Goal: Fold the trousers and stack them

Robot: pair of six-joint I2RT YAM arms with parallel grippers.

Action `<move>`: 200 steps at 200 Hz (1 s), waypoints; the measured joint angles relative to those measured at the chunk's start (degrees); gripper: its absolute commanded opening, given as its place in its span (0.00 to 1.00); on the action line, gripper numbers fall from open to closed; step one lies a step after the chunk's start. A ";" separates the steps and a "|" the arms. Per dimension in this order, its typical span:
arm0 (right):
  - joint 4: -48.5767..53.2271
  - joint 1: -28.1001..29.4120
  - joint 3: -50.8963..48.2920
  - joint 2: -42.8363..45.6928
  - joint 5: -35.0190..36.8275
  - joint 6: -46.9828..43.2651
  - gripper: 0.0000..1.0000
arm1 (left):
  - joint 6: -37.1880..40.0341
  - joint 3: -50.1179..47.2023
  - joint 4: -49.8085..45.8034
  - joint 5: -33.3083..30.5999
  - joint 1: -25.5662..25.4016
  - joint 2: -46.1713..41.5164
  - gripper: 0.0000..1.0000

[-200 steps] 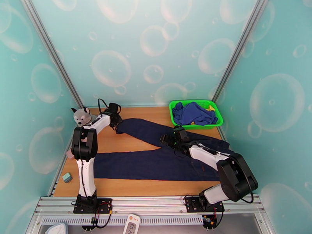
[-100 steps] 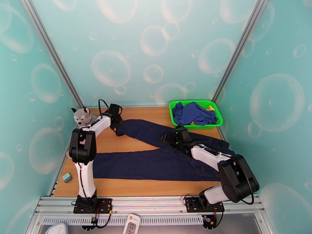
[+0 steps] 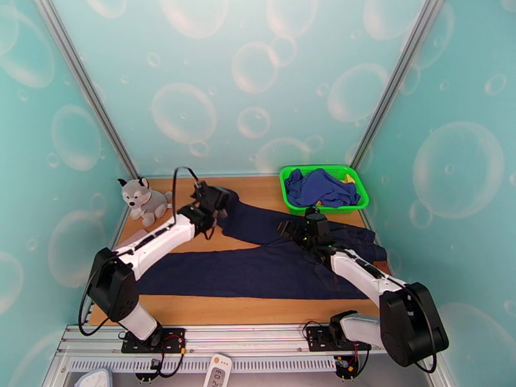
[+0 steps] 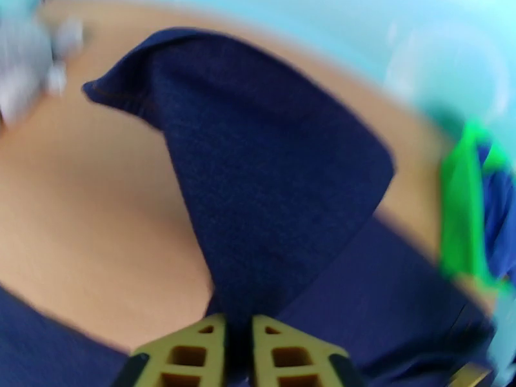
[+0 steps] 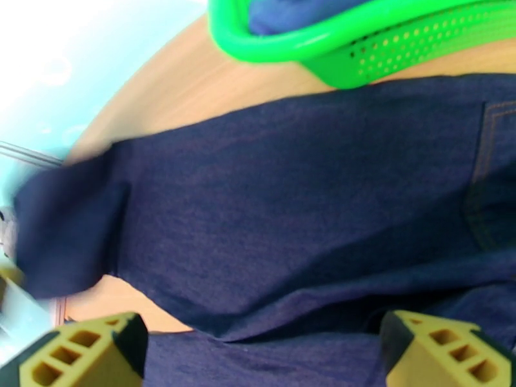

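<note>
Trousers (image 3: 258,271) lie spread across the surface's (image 3: 245,309) middle from above; my left hand (image 3: 218,202) holds one leg end toward the far edge. Left wrist: it pinches denim tight. Right wrist: my right hand (image 5: 258,337) gapes over cloth, gripping nothing.

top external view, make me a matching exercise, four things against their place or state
1 left gripper
2 right gripper
3 green basket
4 plush husky

A far left of the table
B open, above the trousers
C far right, holding a blue garment
D shut on the trousers

Pairs: 1-D, 2-B, 3-C, 4-A
</note>
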State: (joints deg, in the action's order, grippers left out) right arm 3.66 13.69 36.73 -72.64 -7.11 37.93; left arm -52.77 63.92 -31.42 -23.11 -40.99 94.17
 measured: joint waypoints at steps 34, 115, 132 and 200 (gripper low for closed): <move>0.37 0.00 0.00 -0.42 -0.66 0.13 0.99 | -7.06 -16.39 1.16 5.22 -5.90 -3.69 0.56; -0.22 4.50 0.15 -3.58 -0.66 1.49 0.99 | 3.34 -16.48 11.72 8.81 14.51 -17.49 0.55; 0.00 4.59 0.70 -3.58 -0.52 1.49 0.99 | 6.32 -13.94 11.78 11.34 18.32 -12.26 0.55; 0.46 4.63 0.66 -2.36 -0.48 1.53 0.99 | 7.54 -7.41 12.41 17.07 20.20 -0.20 0.56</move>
State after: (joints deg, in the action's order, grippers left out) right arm 4.12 18.33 37.39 -75.00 -7.60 39.46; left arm -45.23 56.51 -19.00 -6.04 -20.80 93.97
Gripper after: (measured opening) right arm 0.993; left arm 0.552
